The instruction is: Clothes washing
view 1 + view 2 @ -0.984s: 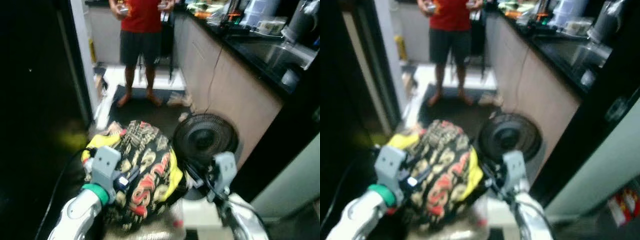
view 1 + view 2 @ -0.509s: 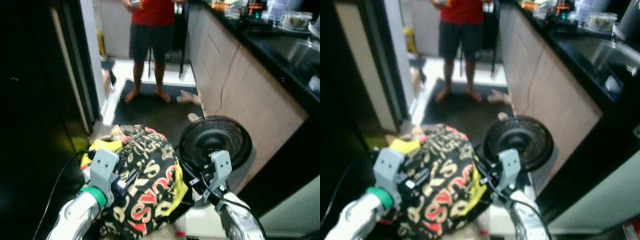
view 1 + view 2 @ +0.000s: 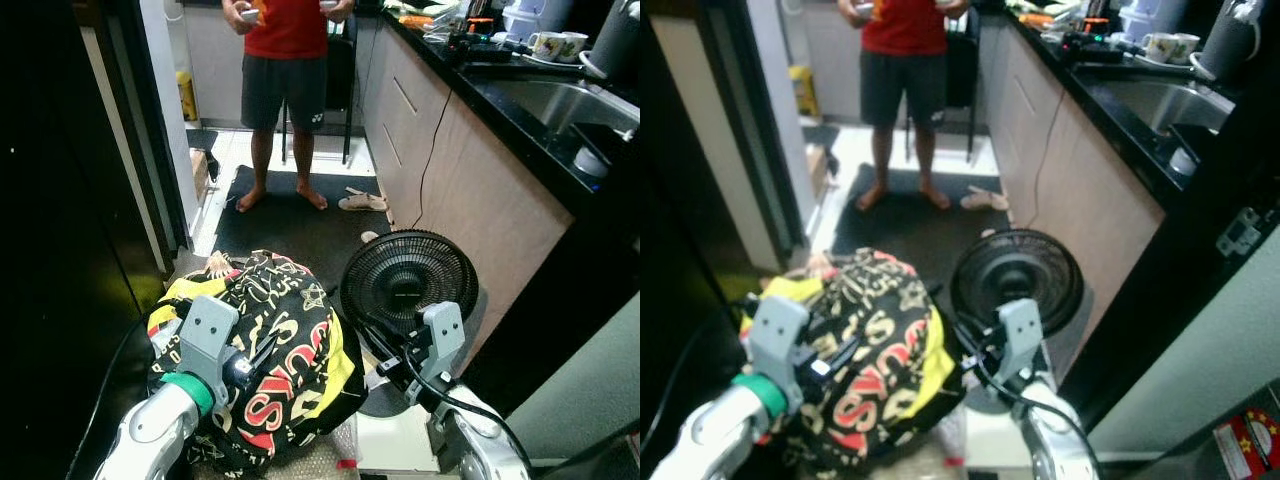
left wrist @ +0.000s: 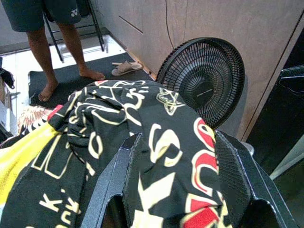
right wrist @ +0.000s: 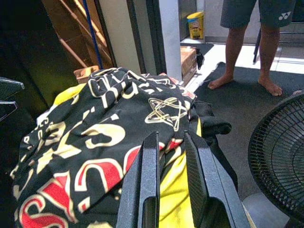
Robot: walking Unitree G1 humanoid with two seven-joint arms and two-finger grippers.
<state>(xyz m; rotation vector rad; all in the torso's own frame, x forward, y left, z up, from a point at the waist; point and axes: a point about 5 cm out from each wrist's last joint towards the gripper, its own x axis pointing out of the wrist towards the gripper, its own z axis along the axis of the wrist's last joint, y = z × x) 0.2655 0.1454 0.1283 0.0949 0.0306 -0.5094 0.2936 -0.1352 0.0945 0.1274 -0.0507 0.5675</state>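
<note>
A bundle of clothes (image 3: 275,350), black with cream, red and yellow print, is held low in front of me between both arms. My left gripper (image 4: 175,137) is clamped around a thick fold of it, its fingers (image 4: 116,180) spread wide with cloth filling the gap. From the other side my right gripper (image 5: 171,135) grips the bundle (image 5: 109,137), its fingers (image 5: 145,180) close together on a yellow and red fold. In the head views the left gripper's fingertips show on top of the fabric.
A black floor fan (image 3: 408,280) stands just right of the bundle. A person (image 3: 285,60) stands ahead on a dark mat (image 3: 290,215), slippers (image 3: 362,201) beside it. Kitchen cabinets and a black counter (image 3: 540,100) run along the right, a dark door (image 3: 60,200) on the left.
The camera has swung and steadied, so the picture is sharper. The bundle stays between both grippers, held the same way.
</note>
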